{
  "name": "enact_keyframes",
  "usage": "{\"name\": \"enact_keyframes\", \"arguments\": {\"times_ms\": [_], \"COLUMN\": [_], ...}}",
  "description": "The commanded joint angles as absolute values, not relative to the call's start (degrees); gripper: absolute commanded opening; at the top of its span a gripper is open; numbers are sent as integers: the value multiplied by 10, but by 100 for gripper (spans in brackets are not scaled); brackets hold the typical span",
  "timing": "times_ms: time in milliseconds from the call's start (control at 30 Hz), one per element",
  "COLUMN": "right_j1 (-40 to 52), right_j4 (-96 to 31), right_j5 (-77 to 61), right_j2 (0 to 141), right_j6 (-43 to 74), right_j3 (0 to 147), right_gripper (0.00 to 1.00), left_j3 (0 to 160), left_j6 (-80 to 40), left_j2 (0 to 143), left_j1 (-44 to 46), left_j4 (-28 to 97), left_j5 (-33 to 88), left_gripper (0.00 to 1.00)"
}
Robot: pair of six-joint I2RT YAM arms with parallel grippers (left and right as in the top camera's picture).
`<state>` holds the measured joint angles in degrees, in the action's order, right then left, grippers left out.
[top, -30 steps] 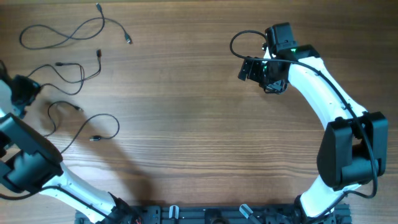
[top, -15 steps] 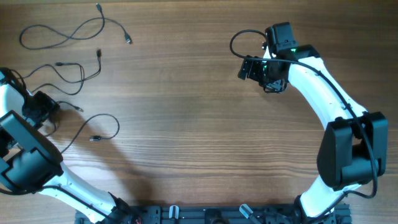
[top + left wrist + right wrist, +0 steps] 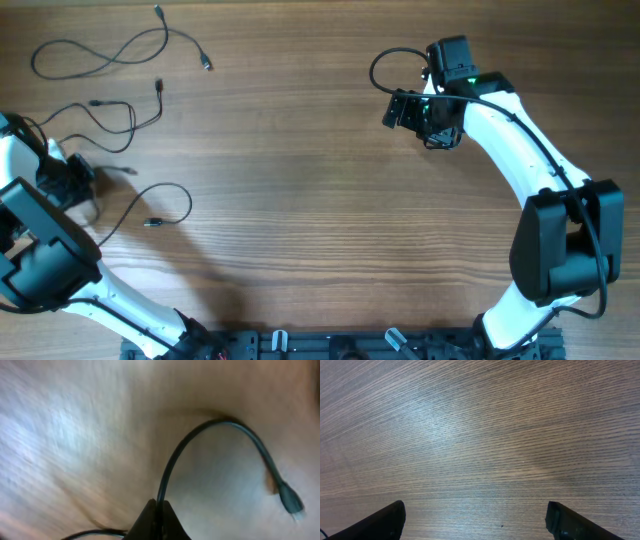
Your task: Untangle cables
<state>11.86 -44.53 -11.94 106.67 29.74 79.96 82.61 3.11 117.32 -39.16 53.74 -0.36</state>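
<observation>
Since the left arm [image 3: 40, 235] has swung in from the bench [image 3: 300, 220] edge over the last second, the left jaws now sit right on the near cable [image 3: 190, 202]. The wide loop that lay next to that cord's short end a second ago is still there. It lies on the table to the right of the jaws, with its plug [image 3: 291, 502]. It looks like the grab is made, and the next job is probably pulling this cord clear and laying it out.

In the left wrist view, the left jaws are pinched right together on the cord, and the cable rises between the tips and curves over to the plug. That view is blurry, so how firm the pinch is can't really be told.

The right jaws haven't budged. They hang wide apart over bare wood on the far right side, holding nothing and touching nothing.

The other cords lie further up the left side. The middle cable [image 3: 133, 125] is just beyond the left jaws and the top cable [image 3: 115, 58] is near the far corner. They seem clear of each other already, though the middle one passes close to the gripped one.
</observation>
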Motion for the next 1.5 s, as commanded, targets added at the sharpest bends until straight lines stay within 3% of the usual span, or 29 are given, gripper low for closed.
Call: {"name": "enact_keyframes", "arguments": {"times_ms": [0, 233, 700, 967, 1133, 1167, 1200, 1233, 1267, 1467], "right_j1": [118, 118, 118, 118, 118, 118, 118, 118, 118, 118], "right_j4": [-444, -441, -446, -440, -439, -438, -438, -438, -439, -440], "right_j5": [-121, -121, -130, -140, -140, -140, -140, -140, -140, -140], "right_j2": [1065, 1065, 1065, 1065, 1065, 1065, 1065, 1065, 1065, 1065], "right_j6": [300, 300, 300, 300, 300, 300, 300, 300, 300, 300], "right_j3": [799, 799, 799, 799, 799, 799, 799, 799, 799, 799], "right_gripper": [91, 91, 92, 92, 92, 92, 92, 92, 92, 92], "left_j3": [820, 821, 855, 851, 844, 841, 837, 833, 830, 824], "left_j6": [110, 163, 163, 163, 131, 119, 110, 105, 102, 102], "left_j2": [1174, 1172, 1090, 1089, 1089, 1089, 1089, 1089, 1089, 1089], "left_j1": [-397, -396, -396, -396, -397, -397, -396, -396, -397, -396], "left_j4": [567, 590, 618, 674, 691, 689, 685, 683, 679, 653], "left_j5": [-39, 112, 194, 191, 85, 65, 51, 44, 43, 44], "left_gripper": [4, 4, 4, 4, 7, 9, 23, 57, 100, 100]}}
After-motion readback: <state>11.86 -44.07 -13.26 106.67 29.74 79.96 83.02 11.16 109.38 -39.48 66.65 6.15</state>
